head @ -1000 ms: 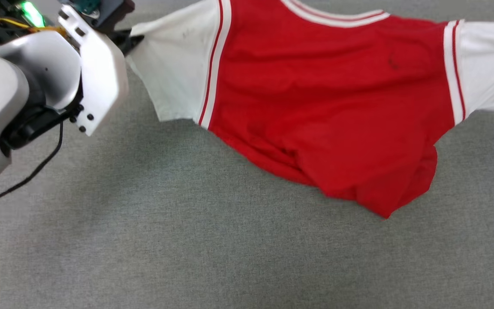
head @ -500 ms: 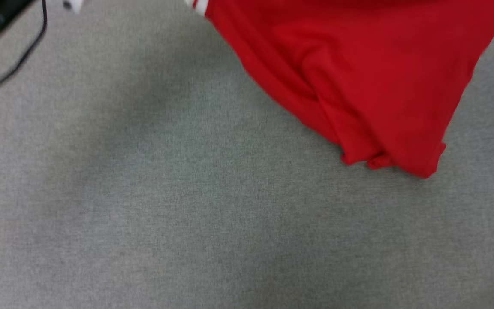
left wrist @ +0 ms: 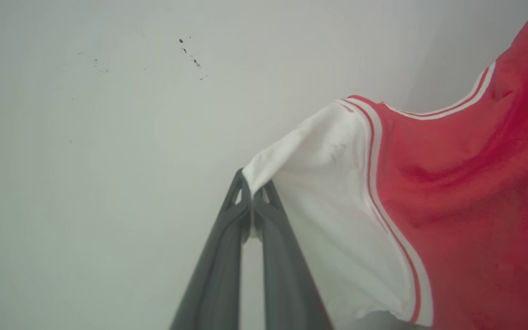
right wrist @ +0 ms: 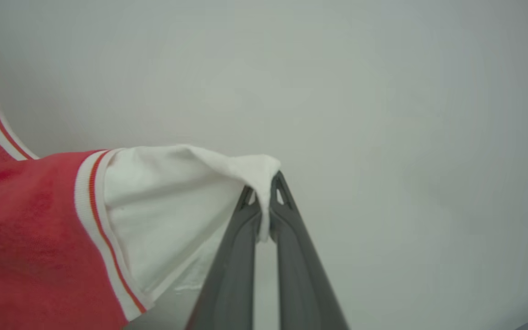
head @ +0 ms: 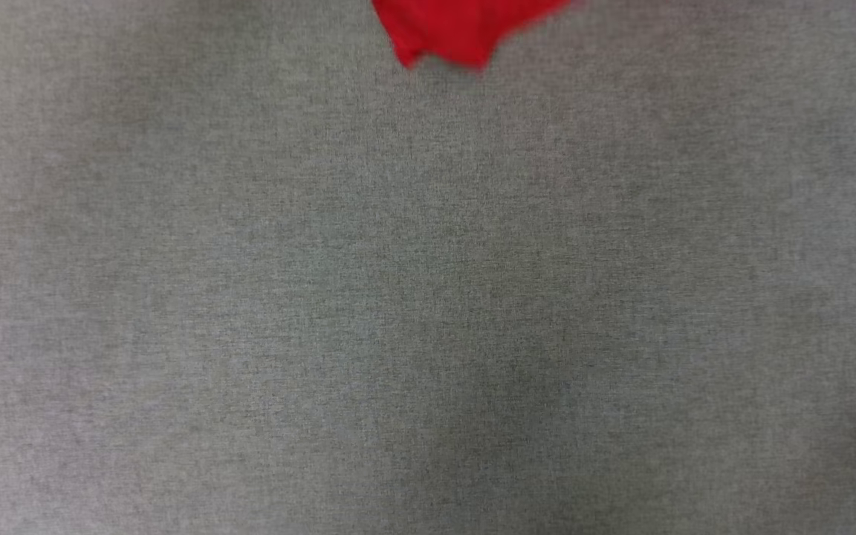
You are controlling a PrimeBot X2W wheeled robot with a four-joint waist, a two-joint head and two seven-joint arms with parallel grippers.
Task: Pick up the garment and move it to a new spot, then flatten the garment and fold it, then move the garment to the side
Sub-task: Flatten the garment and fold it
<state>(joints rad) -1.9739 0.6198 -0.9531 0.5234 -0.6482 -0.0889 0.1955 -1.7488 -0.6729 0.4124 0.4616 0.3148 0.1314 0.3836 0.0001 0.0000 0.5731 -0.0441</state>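
- left gripper [left wrist: 254,189], bottom centre of the left wrist frame: two long dark grey fingers [left wrist: 220,275], wide at the base and tapering to narrow tips.
- Small triangular cut-out just below each tip; outer edges straight, inner edges slightly stepped.
- right gripper [right wrist: 264,192], bottom centre of the right wrist frame: same dark grey pair, same triangular windows.
- Finish looks matte, probably moulded plastic; the focus is too soft to be sure.

The head view's top edge cuts off all but a blurred red tip of the jersey shirt [head: 458,30], both wrist views crop its body, and the left gripper [left wrist: 251,195] and right gripper [right wrist: 264,195] each hide a pinched sleeve corner.
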